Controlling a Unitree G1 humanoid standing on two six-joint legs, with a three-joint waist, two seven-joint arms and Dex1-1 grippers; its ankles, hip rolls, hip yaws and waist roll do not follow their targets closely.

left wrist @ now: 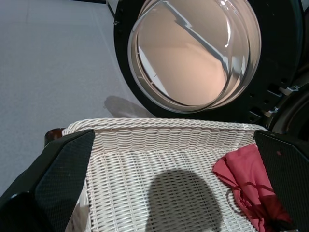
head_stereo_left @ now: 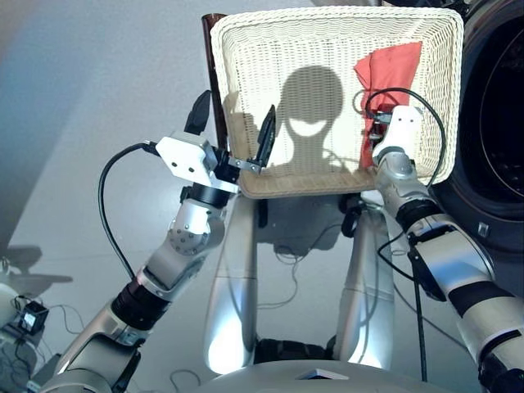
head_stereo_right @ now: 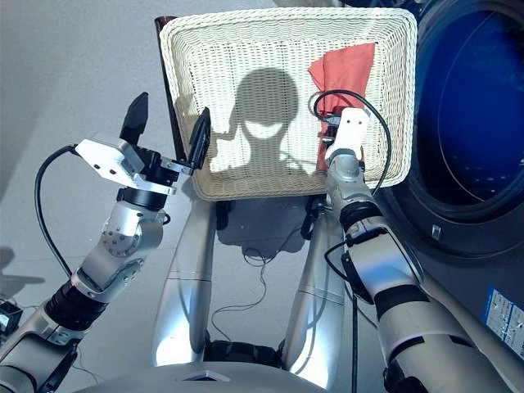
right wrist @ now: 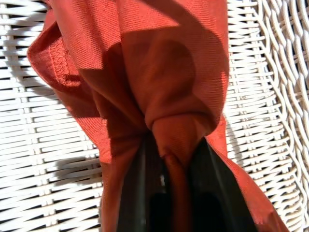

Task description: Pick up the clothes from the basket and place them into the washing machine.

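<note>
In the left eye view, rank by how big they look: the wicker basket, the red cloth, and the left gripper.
1. Wicker basket, by far the largest.
2. Coral red cloth, partly hidden by the right gripper, whose fingers pinch it.
3. Left gripper, fingers spread; close to the cloth in apparent size, and nearer the camera, so this order is unsure.

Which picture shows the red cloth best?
The right wrist view: the red cloth fills it, bunched between the right gripper fingers over the basket. Both eye views show it whole but small, partly behind that gripper. The left wrist view catches only part, at the basket's corner.
</note>
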